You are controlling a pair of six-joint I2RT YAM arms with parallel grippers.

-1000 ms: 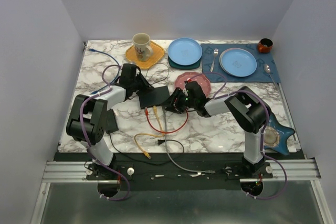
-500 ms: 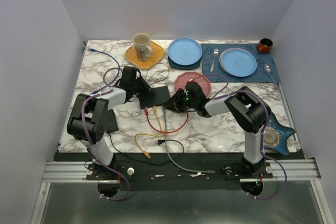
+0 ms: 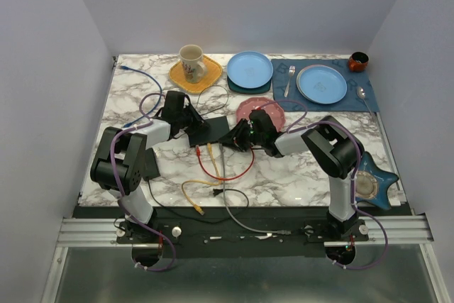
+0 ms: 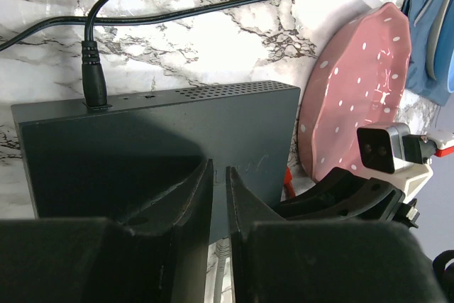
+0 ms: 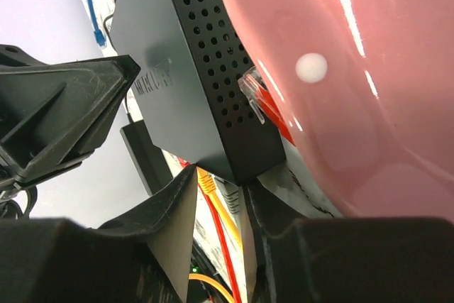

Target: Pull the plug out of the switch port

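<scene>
The right gripper (image 5: pixel 220 179) has its fingers a narrow gap apart around the grey plug (image 5: pixel 231 198) at the switch (image 5: pixel 170 69) corner; I cannot tell whether they pinch it. An orange cable (image 5: pixel 206 182) lies just beside the plug. The left gripper (image 4: pixel 219 167), nearly closed and empty, sits over the switch's top. The pink dotted plate (image 4: pixel 355 90) crowds its right edge.

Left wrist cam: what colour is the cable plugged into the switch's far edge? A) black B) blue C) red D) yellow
A: a black plug sits in the far edge of the switch near its left corner, and the cable leading off from it is black too.
</scene>
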